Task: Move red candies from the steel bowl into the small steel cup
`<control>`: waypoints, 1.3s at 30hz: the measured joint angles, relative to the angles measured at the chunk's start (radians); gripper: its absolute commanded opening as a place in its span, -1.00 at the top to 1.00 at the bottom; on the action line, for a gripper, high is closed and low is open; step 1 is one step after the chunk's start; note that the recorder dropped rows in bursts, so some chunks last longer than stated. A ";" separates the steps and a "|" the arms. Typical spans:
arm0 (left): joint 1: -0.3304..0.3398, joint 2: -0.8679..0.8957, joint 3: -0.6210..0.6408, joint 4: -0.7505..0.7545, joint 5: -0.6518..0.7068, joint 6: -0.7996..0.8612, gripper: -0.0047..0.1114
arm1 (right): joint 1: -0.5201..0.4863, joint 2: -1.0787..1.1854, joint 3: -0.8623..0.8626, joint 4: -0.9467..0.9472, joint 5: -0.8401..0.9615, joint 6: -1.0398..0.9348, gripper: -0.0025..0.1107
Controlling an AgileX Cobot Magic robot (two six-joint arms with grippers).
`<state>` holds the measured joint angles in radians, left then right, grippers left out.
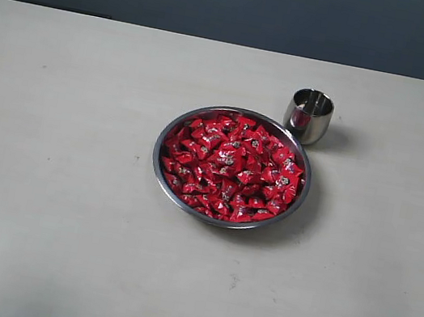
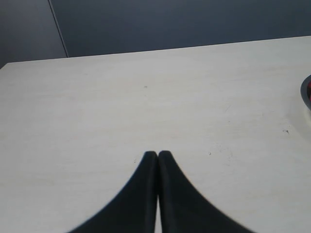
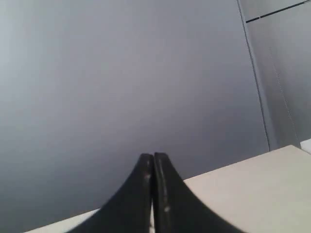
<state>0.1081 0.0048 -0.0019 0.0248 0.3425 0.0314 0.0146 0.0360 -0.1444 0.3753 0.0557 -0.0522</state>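
Broadly, the pale table (image 1: 52,180) gives plenty of open room: bare surface lies on every side of the task's things, and in the exterior view neither arm is over it.

The steel bowl (image 1: 157,149) sits a little right of the middle of that view, so I judge it closer to the right arm's side. The left wrist view catches only a sliver of its rim (image 2: 305,92) at the border of the picture, well apart from the fingertips.

The small steel cup (image 1: 309,118) stands upright, mouth up, just beside the bowl's far right rim. Whether the two touch I cannot tell. The carry from bowl to cup is therefore short, running away from the near edge and to the right.

The red candies (image 1: 231,166) fill the bowl in a heap and lie at all angles, so no single long axis guides the grasp. The cup seems to hold none, though its glossy inside makes this hard to read.

The left gripper (image 2: 157,154) has its tips pressed together with nothing between them, above bare table. The right gripper (image 3: 153,156) is likewise closed and empty, aimed at the grey wall (image 3: 121,73) over the table's edge. It would need to tilt down and part its jaws before reaching the heap.
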 measured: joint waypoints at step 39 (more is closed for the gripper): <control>0.000 0.000 0.000 0.000 0.000 0.000 0.91 | 0.425 1.481 -0.824 0.426 0.419 -0.886 0.97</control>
<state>0.1081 0.0048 -0.0019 0.0248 0.3425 0.0314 0.4396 1.5171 -0.9680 0.8017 0.4748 -0.9384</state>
